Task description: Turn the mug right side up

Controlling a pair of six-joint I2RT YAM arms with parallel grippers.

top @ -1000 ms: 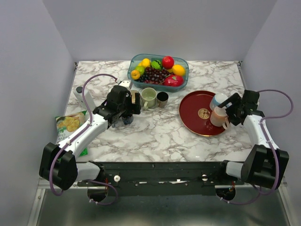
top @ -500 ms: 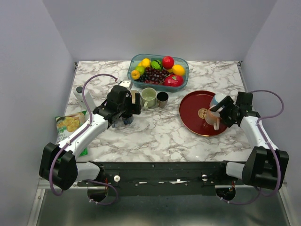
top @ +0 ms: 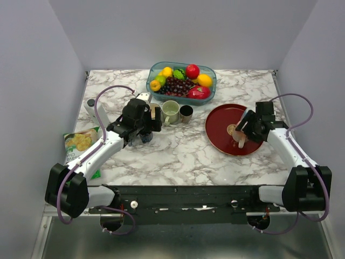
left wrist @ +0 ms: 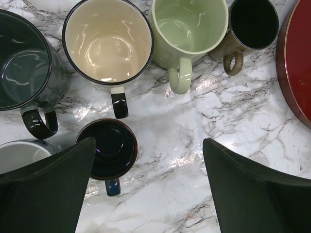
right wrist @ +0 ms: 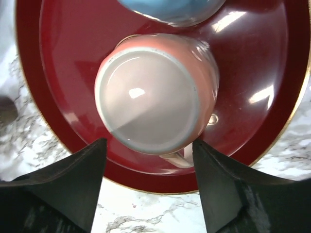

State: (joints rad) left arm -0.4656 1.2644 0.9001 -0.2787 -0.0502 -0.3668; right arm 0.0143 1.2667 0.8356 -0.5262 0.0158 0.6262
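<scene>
A pink mug [right wrist: 150, 92] stands upside down on the red plate [right wrist: 58, 73], its pale base facing the right wrist camera and its handle [right wrist: 177, 158] pointing toward the near rim. My right gripper [right wrist: 148, 143] is open, with one finger on each side of the mug. In the top view the right gripper [top: 245, 129] hovers over the plate [top: 218, 135] and hides most of the mug. My left gripper [left wrist: 148, 145] is open and empty above the marble, near a group of upright mugs [top: 145, 132].
A blue mug [right wrist: 170, 7] sits on the plate just beyond the pink one. Upright green [left wrist: 189, 24], cream [left wrist: 107, 41], dark grey [left wrist: 22, 58] and small dark cups [left wrist: 109, 148] stand near the left gripper. A fruit bowl [top: 180, 78] is at the back; a chip bag [top: 81, 143] is at the left.
My right arm has swung left from the plate's right edge to over the mugs on the plate, now covering them in the top view. The left arm has not moved.
</scene>
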